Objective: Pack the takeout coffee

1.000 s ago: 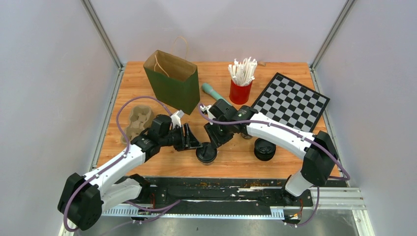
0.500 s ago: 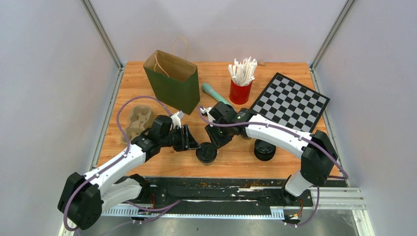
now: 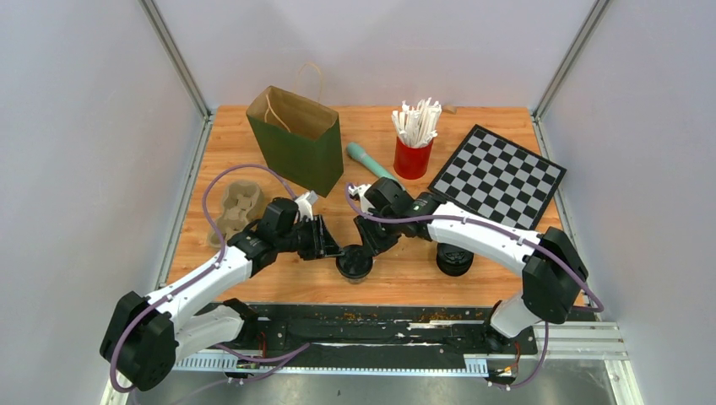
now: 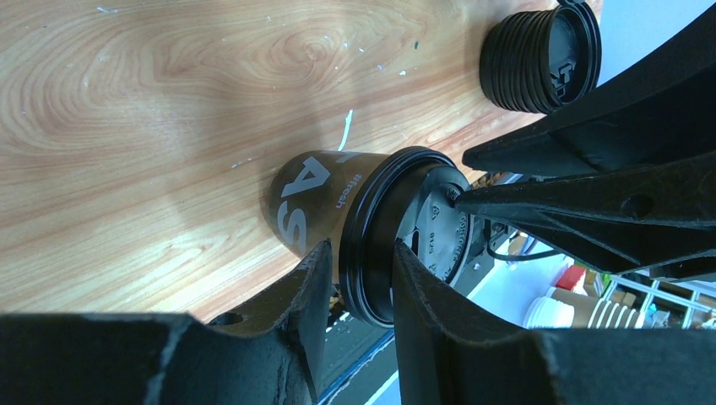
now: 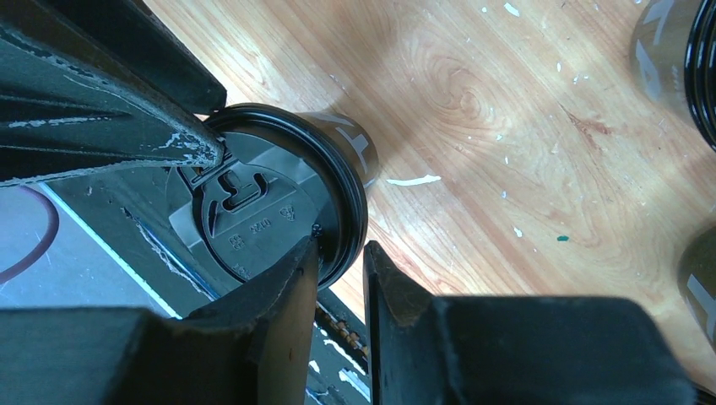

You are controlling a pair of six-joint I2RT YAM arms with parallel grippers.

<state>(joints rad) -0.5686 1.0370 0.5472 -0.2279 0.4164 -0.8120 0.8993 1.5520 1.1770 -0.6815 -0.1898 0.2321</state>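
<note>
A brown coffee cup with a black lid (image 3: 355,263) stands near the table's front edge. It also shows in the left wrist view (image 4: 325,198) and the right wrist view (image 5: 253,211). My left gripper (image 3: 331,246) (image 4: 363,278) pinches the lid's rim from the left, one finger on the cup wall and one on the lid top. My right gripper (image 3: 370,245) (image 5: 342,253) is closed narrowly on the rim's opposite side. A green-brown paper bag (image 3: 295,139) stands open at the back left. A cardboard cup carrier (image 3: 236,207) lies to the left.
A second lidded cup (image 3: 454,256) (image 4: 540,59) stands to the right, and another cup (image 5: 675,59) shows near it. At the back are a red cup of white sticks (image 3: 414,148), a checkerboard (image 3: 498,177) and a teal handle (image 3: 367,159).
My right gripper has moved slightly down and right onto the cup's lid. My left gripper has shifted slightly toward the cup.
</note>
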